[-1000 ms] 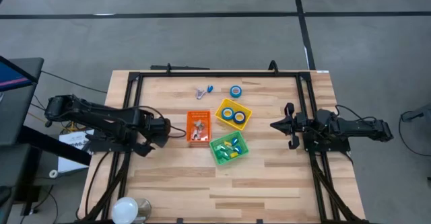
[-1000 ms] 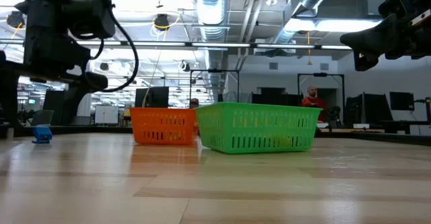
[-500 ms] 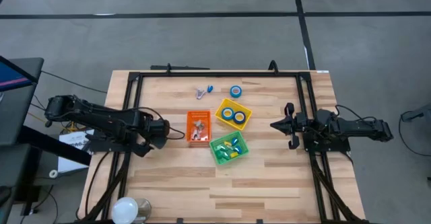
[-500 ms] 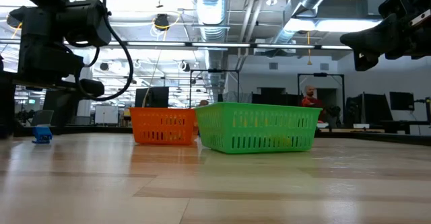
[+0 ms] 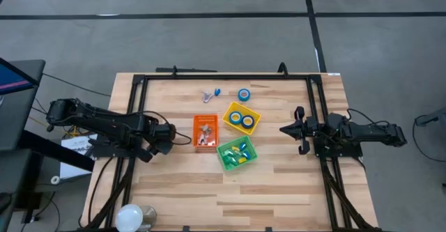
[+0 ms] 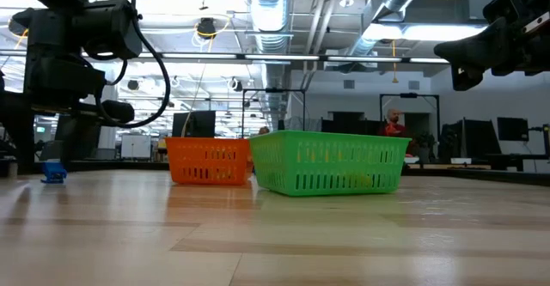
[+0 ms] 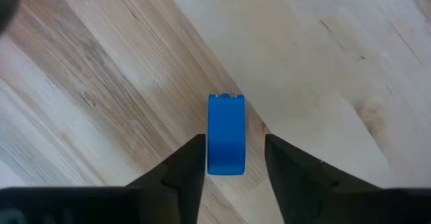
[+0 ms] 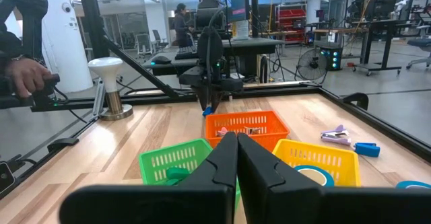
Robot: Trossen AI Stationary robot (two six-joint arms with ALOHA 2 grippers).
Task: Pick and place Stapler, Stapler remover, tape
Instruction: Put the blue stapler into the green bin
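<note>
A small blue stapler (image 7: pixel 225 135) lies on the wooden table (image 5: pixel 279 183) near its left side and also shows in the low view (image 6: pixel 53 172). My left gripper (image 7: pixel 234 143) points down over it, open, with one finger on each side; a gap shows beside one finger. My arm hides the stapler in the high view. A blue tape roll (image 5: pixel 243 94) and a stapler remover (image 5: pixel 207 96) lie at the far middle. My right gripper (image 8: pixel 236 143) waits shut at the table's right (image 5: pixel 284 129), level and holding nothing.
Three bins stand mid-table: an orange one (image 5: pixel 205 132), a yellow one (image 5: pixel 241 118) holding tape rolls, and a green one (image 5: pixel 236 152) with small blue and yellow items. A small blue piece (image 5: pixel 217 91) lies beside the remover. A lamp (image 5: pixel 131 217) stands at the near left corner.
</note>
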